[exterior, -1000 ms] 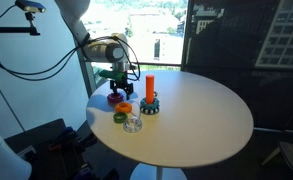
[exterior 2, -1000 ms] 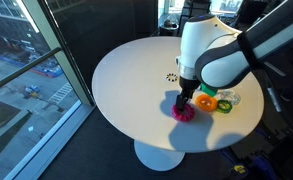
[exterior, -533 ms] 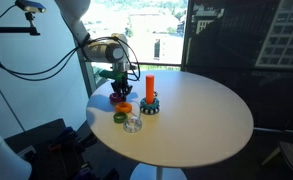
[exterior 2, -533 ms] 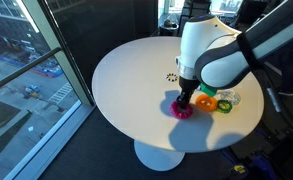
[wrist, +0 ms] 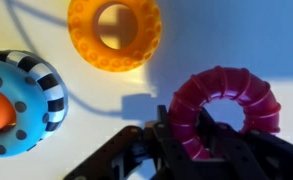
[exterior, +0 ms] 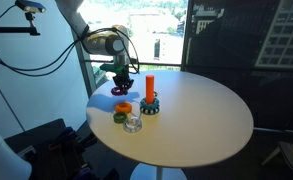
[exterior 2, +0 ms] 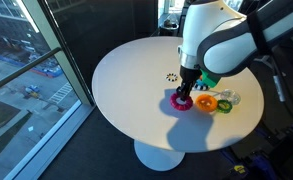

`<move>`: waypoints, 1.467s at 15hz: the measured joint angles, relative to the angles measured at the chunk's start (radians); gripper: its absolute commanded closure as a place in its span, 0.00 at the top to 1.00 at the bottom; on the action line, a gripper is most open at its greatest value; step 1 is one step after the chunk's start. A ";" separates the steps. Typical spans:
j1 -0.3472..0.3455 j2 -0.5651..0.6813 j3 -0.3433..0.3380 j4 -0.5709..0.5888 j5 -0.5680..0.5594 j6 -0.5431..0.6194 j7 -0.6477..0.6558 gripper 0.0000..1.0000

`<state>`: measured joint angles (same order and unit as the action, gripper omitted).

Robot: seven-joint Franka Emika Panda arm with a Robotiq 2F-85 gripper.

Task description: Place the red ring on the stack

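The red ring is a dark magenta plastic ring, and my gripper is shut on its near-left rim as seen in the wrist view, one finger inside the hole and one outside. In both exterior views the red ring hangs just above the white table under my gripper. The stack is an upright orange peg with a dark toothed ring at its foot, standing just right of the ring. In the wrist view the stack shows at the left edge.
An orange ring lies by the stack. In an exterior view the orange ring, a green ring and a clear ring lie near the table's edge. Windows stand behind the arm.
My gripper closed on the red ring where it lay on the table, then rose a little with the ring in it.
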<state>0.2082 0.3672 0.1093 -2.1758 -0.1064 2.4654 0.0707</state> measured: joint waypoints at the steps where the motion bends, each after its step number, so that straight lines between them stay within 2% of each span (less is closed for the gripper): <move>1: -0.001 -0.013 -0.002 0.005 0.000 -0.024 0.009 0.10; 12: -0.038 -0.130 -0.014 0.123 0.007 -0.353 0.045 0.10; 22: -0.072 -0.165 -0.028 0.230 0.036 -0.471 0.080 0.10</move>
<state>0.1364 0.2024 0.0816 -1.9454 -0.0708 1.9945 0.1506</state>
